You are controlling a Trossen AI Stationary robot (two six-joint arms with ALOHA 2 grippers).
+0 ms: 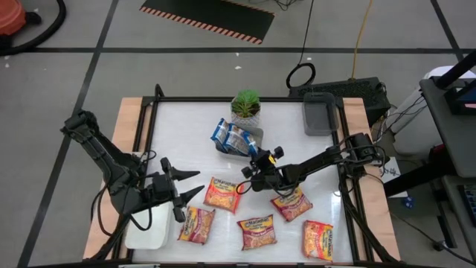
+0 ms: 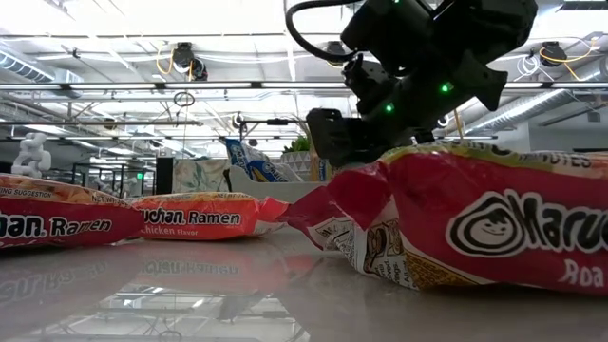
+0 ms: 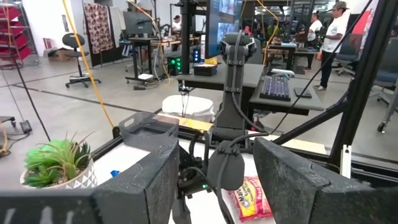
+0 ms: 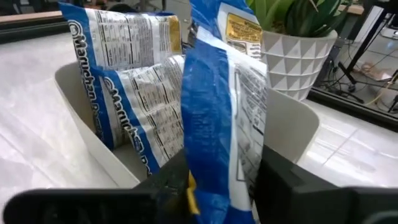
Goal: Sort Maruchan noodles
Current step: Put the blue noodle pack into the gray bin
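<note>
My right gripper (image 1: 258,158) has its jaws pinched on a blue-white plastic ramen packet (image 4: 227,118), held upright just over the grey tray (image 4: 93,130) beside the potted green plant (image 1: 246,105). More blue-white packets (image 4: 134,93) stand in that tray. Nearer than the tray, five orange-red and pink-red packets (image 1: 255,231) lie flat on the white tabletop (image 1: 186,126). My left gripper (image 1: 182,192) hovers beside them, jaws half open and empty.

Seen from my station: grey concrete floor with dark taped lines (image 1: 89,67); black-and-orange striped floor mat (image 1: 208,18); black swivel office chair (image 3: 76,59); dark desk carrying a black keyboard (image 3: 277,87); bright white ceiling light panels (image 2: 190,19); people standing far back (image 3: 333,37).
</note>
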